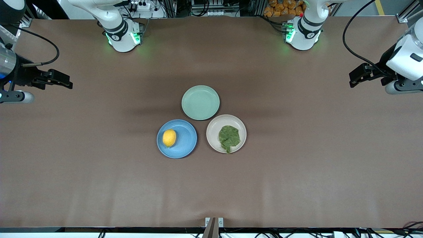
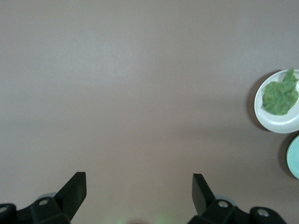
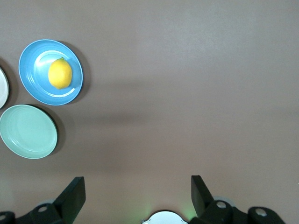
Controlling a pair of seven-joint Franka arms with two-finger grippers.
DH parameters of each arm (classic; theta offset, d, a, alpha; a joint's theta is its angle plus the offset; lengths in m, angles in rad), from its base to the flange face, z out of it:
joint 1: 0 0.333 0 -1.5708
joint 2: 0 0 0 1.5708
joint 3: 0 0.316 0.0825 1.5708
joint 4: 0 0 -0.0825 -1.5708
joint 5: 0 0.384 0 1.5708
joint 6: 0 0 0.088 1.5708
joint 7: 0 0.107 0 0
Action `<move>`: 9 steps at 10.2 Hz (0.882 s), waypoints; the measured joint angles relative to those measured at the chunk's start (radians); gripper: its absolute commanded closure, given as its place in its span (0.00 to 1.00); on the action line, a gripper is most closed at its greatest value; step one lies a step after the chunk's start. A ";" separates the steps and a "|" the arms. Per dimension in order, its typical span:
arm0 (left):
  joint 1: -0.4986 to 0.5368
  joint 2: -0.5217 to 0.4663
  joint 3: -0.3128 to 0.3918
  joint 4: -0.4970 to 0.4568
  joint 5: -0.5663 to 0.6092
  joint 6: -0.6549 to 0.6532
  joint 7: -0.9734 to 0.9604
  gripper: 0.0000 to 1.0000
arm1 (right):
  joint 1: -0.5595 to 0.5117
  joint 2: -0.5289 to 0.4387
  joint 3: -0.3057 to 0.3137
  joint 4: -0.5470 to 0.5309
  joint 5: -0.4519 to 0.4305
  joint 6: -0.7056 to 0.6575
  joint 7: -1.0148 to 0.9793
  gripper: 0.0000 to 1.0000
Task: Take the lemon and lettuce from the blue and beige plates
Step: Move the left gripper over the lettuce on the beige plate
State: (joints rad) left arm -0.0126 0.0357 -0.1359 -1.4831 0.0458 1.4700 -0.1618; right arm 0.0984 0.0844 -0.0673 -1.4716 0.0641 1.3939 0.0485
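A yellow lemon (image 1: 169, 138) lies on a blue plate (image 1: 185, 145) at the table's middle. A green lettuce leaf (image 1: 229, 137) lies on a beige plate (image 1: 213, 129) beside it, toward the left arm's end. My right gripper (image 1: 64, 82) is open and empty, up over bare table at the right arm's end; its wrist view shows the lemon (image 3: 60, 73) on the blue plate (image 3: 35, 88). My left gripper (image 1: 357, 78) is open and empty over bare table at the left arm's end; its wrist view shows the lettuce (image 2: 280, 95) on the beige plate (image 2: 280, 122).
An empty pale green plate (image 1: 200, 102) stands close to both plates, farther from the front camera; it shows in the right wrist view (image 3: 28, 131) and at the edge of the left wrist view (image 2: 294, 157). The brown table (image 1: 297, 165) is bare around the plates.
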 measured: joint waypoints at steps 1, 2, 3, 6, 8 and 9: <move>0.000 0.000 0.000 0.000 0.000 -0.007 0.009 0.00 | 0.000 0.000 0.000 -0.001 0.000 0.000 0.000 0.00; 0.000 0.000 0.001 0.000 0.000 -0.014 0.014 0.00 | 0.000 0.000 0.000 -0.001 0.000 0.000 0.000 0.00; 0.000 -0.001 0.002 0.000 0.000 -0.017 0.015 0.00 | 0.000 0.000 0.000 -0.002 0.000 0.000 0.000 0.00; 0.007 0.000 0.009 -0.001 -0.046 -0.016 0.039 0.00 | 0.000 -0.001 0.000 -0.003 0.000 0.000 0.000 0.00; -0.004 0.023 -0.006 -0.009 -0.085 0.036 0.052 0.00 | 0.000 -0.005 0.000 -0.014 0.000 0.002 0.000 0.00; -0.027 0.050 -0.027 -0.013 -0.086 0.080 0.049 0.00 | 0.000 -0.008 0.000 -0.020 0.000 0.005 0.000 0.00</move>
State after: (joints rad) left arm -0.0395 0.0859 -0.1625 -1.4966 -0.0403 1.5500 -0.1132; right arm 0.0982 0.0762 -0.0675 -1.4911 0.0641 1.3994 0.0485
